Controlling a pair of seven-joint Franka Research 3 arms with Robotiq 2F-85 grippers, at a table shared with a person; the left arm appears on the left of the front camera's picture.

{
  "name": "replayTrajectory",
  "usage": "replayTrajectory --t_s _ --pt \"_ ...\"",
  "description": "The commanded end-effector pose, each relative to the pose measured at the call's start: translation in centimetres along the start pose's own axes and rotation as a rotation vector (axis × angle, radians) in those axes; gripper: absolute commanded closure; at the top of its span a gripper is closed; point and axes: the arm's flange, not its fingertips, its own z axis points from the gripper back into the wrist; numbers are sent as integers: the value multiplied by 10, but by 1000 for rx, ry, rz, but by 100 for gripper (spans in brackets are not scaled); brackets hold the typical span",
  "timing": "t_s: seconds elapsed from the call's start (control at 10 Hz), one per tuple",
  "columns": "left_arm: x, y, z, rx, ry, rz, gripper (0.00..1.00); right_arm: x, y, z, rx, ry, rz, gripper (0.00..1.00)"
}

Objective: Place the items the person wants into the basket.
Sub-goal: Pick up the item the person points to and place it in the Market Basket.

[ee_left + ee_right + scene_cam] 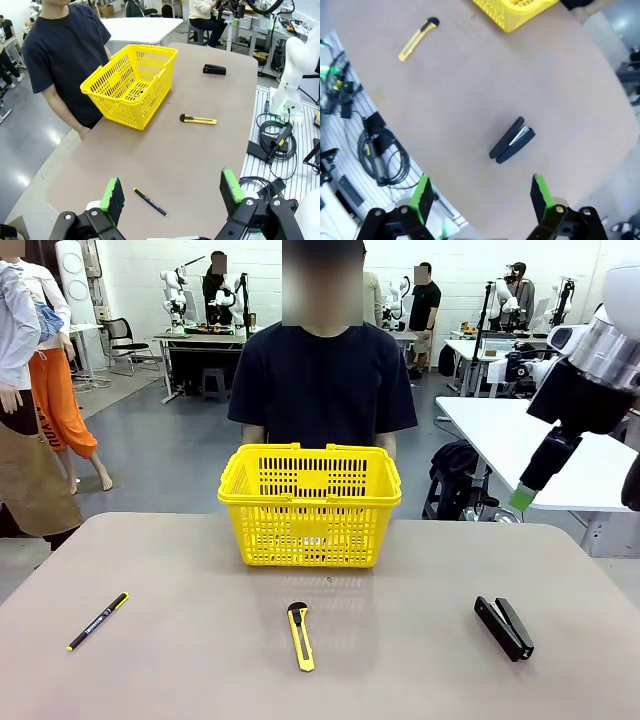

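Left end effector (171, 192) – green pads spread wide, nothing between them, raised above the robot's edge of the matte beige counter (180, 670). It seems parked there so that no item is hidden from the person. Right end effector (481, 194) – likewise spread and empty, high over the counter's right end, with the black hinged stapler (512, 140) almost under it. The stapler lies on its side with its arms spread in a V. Slim black pen with a yellow tip (150, 201), lying flat on the counter below the left pads. Yellow utility knife with a black slider (301, 637), flat at mid-counter between pen and stapler and well apart from both, its long axis pointing roughly toward the basket. The three are set in a spaced row, probably so each can be chosen and gripped singly. Bright yellow plastic shopping basket with slotted lattice sides (310, 530), upright at the far middle with its handles folded down and its mouth open for a drop from above. It is empty. Person in a dark navy T-shirt (325, 380), standing directly behind the basket. One hand (85, 131) is at the counter's far edge and no pointing gesture is visible, so by my reading no pick has begun.
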Motion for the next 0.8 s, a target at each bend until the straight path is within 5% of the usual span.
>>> replayTrajectory --t_s 0.0,0.7 --pt "-1 0 1 -7 -17 -23 0 -5 10 1 -8 2 -4 0" --pt "-1 0 1 -7 -17 -23 0 -5 10 1 -8 2 -4 0"
